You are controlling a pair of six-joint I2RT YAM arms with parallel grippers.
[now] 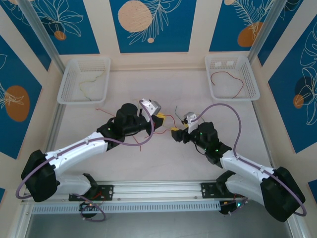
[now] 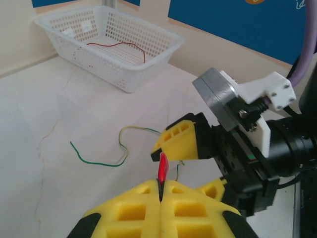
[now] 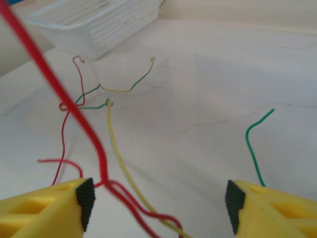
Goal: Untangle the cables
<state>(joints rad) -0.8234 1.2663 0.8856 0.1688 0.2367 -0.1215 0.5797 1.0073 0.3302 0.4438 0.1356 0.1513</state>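
The left basket (image 1: 63,82) at the far left of the table (image 1: 163,163) holds one pale wire (image 1: 91,81). The left gripper (image 2: 161,187) is closed tight, its yellow fingers pinching a red wire (image 2: 162,171) that sticks up between the tips. Between the two arms, the red wire hangs raised from the left gripper and runs slantwise past a yellow wire (image 3: 116,148), and a green wire (image 3: 251,148) lies apart on the other side. The right gripper (image 3: 158,203) faces the left one with its jaws wide. The red and yellow wires pass between the jaws near one pad (image 3: 85,201), and neither is clamped. The right basket (image 1: 253,82) at the far right holds another red strand (image 1: 228,73).
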